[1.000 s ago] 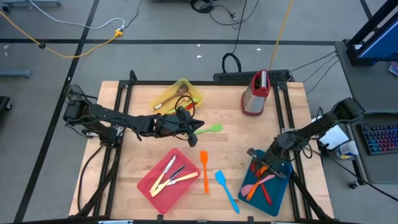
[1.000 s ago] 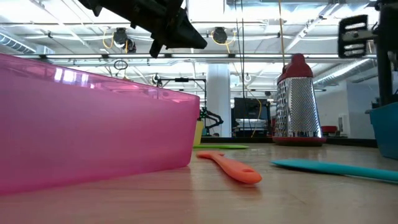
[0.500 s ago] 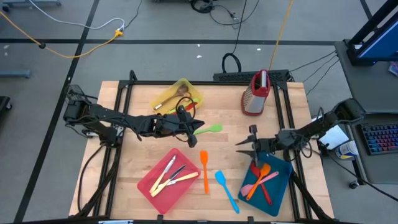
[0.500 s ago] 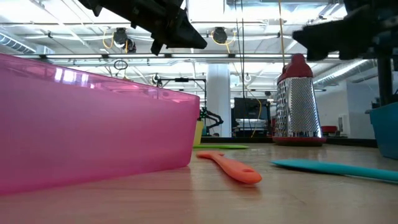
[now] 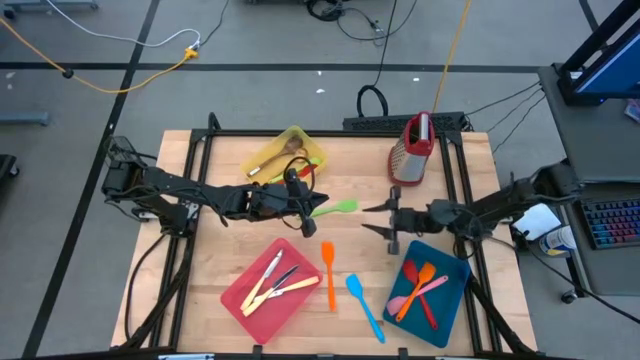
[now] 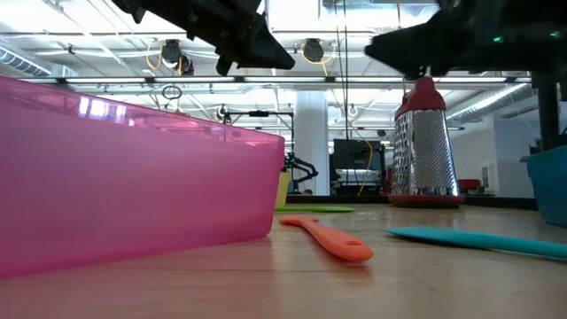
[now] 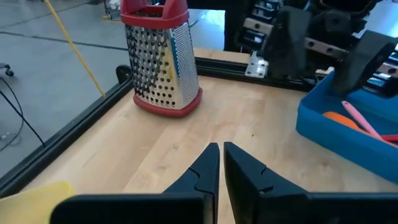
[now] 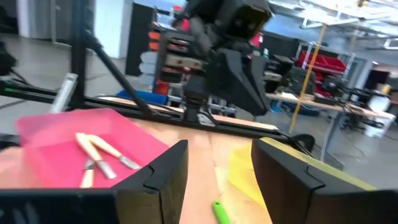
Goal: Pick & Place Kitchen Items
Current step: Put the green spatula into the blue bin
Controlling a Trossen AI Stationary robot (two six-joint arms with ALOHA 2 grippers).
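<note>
On the near edge of the table (image 5: 200, 180) lie the trays. The pink-red tray (image 5: 270, 289) holds pale-handled cutlery (image 5: 268, 284): three slim pieces with cream handles, fanned out and overlapping. Just beside that tray, on the bare wood, an orange spatula (image 5: 328, 272) lies lengthwise, its flat head toward the far side. Next to it a blue spatula (image 5: 364, 307) lies slanted, its head near the orange handle. The blue tray (image 5: 447, 318) sits at the near right corner and holds orange, pink and red utensils (image 5: 422, 291) crossed over one another.

At mid table the right gripper (image 5: 386, 222) hangs above the wood between the blue tray and a green spatula (image 5: 336, 208); its fingers stand wide apart and hold nothing. The green spatula is light green and lies flat, its rounded head pointing toward the right gripper. The left gripper (image 5: 314, 204) hovers over the handle end of the green spatula with its fingers pressed together, nothing between them; the left wrist view shows them meeting at the tips.

Farther back, the yellow tray (image 5: 308, 148) holds a wooden spoon (image 5: 275, 157), brown and slim, lying at a slant. At the far right stands a metal grater (image 5: 411, 151) with a red handle and red base, upright.
</note>
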